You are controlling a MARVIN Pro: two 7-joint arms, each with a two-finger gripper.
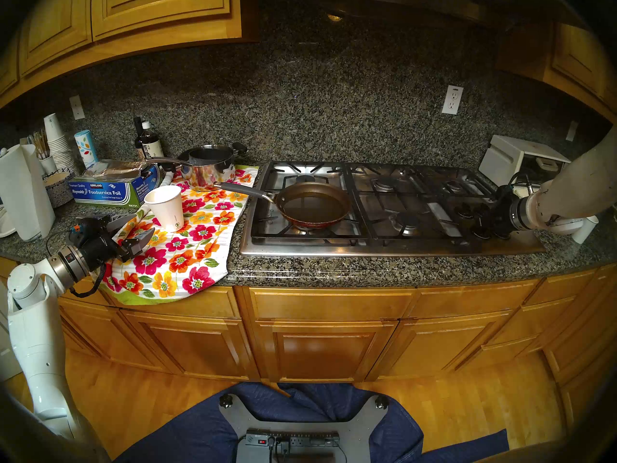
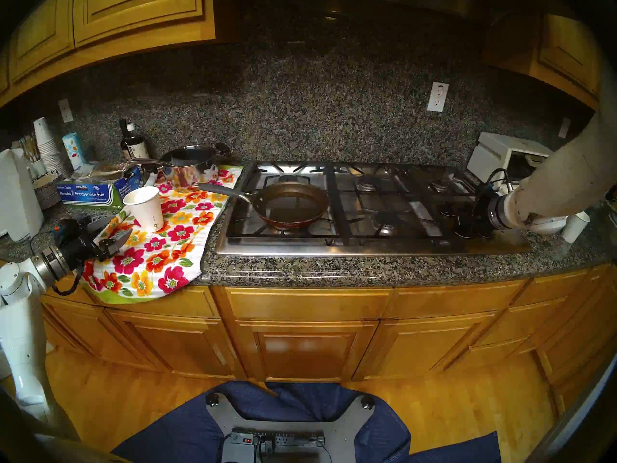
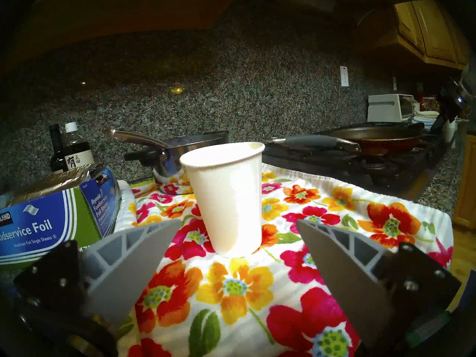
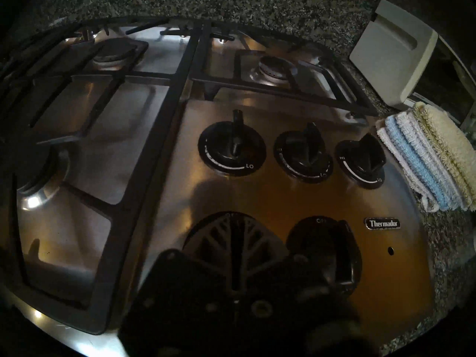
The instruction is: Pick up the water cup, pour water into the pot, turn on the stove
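The water cup point(image 1: 167, 206) point(image 2: 147, 208) point(image 3: 226, 199) stands upright on a floral towel point(image 1: 187, 252). My left gripper point(image 1: 143, 223) point(image 2: 122, 225) point(image 3: 239, 221) is open just short of it, its fingers apart from the cup walls. The pot point(image 1: 314, 205) point(image 2: 290, 205) point(image 3: 373, 137), a brown frying pan with liquid inside, sits on the front left burner of the stove point(image 1: 417, 248) point(image 4: 283, 194). My right gripper point(image 1: 475, 218) point(image 2: 464, 218) point(image 4: 234, 232) is down on a front knob point(image 4: 197, 229), its fingers drawn together over the knob's ridge. All the knobs that show are unlit, and no flame shows.
A steel saucepan point(image 1: 208, 166) and a foil box point(image 1: 110, 190) stand behind the cup. Bottles point(image 1: 148, 141), stacked cups point(image 1: 56, 141) and a paper towel roll point(image 1: 23, 191) fill the far left. A white toaster oven point(image 1: 510, 158), folded cloths point(image 4: 432, 158) and a plain cup point(image 1: 584, 230) flank the stove's right.
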